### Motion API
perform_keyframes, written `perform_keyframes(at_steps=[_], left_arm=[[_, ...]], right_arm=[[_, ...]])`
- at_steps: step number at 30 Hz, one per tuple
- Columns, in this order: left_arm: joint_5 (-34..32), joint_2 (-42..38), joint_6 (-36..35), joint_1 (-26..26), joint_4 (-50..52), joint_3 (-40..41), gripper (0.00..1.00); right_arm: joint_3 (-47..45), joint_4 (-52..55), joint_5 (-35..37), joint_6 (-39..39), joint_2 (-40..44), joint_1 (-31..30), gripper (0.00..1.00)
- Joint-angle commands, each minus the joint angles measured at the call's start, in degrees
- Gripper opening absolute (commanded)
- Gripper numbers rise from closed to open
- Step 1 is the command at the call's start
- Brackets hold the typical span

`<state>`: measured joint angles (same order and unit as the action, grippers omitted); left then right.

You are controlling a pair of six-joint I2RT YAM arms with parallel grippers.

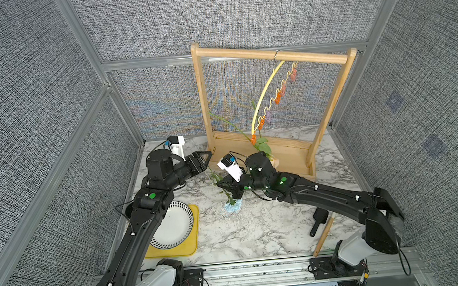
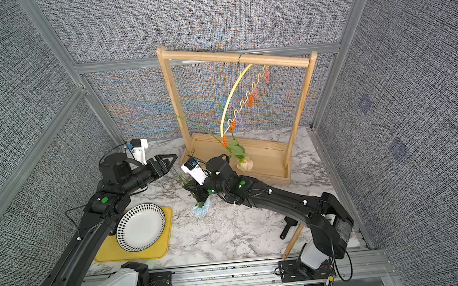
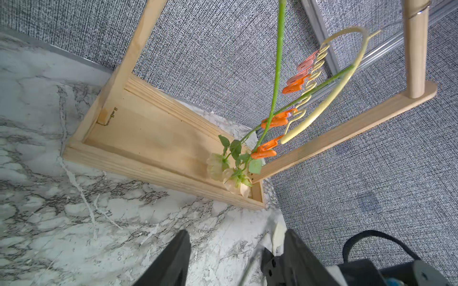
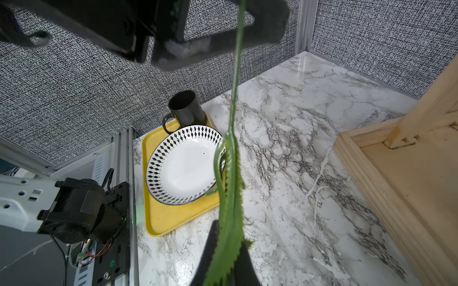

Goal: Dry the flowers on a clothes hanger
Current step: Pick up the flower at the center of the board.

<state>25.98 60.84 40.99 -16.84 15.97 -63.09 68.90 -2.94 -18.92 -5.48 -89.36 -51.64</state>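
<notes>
Clenched on the leafy stem of the blue flower, the right pincer holds it head-down with the bloom at the marble table; whether it touches I cannot tell. Near the stem's upper end, the left pincer stands released and empty. Behind them the wooden rack carries the hanger, which hangs steeply tilted from its hook. The peach rose and yellow rose dangle upside down from two orange clips at its low end. From here the likely trouble is slipping: the grip seems to sit partly on a leaf, so the stem may twist or slide as it is lifted. The hanger also swings freely, so pressing a stem against a clip could rock it and shake the roses loose. Only the left wrist view shows both roses and their clips plainly; in both top views the right arm partly hides them. Only the right wrist view shows the leaf between the fingers and a dark mug on the tray.
</notes>
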Motion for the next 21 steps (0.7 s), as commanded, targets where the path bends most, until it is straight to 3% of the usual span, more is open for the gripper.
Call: perform_keyframes(at_steps=[1,11,21], left_arm=[[2.6,1.1,-6.0,0.1,5.7,-3.4,0.62],[4.1,3.9,-11.6,0.1,14.0,-7.9,0.31],[6.6,4.6,-10.3,0.1,12.8,-7.2,0.3]], right_arm=[[-0.6,-0.4,-0.6,1.8,0.9,0.0,0.0],[-1.1,-0.4,0.6,1.9,1.6,0.2,0.0],[-1.5,-0.3,1.9,1.4,1.7,0.4,0.0]])
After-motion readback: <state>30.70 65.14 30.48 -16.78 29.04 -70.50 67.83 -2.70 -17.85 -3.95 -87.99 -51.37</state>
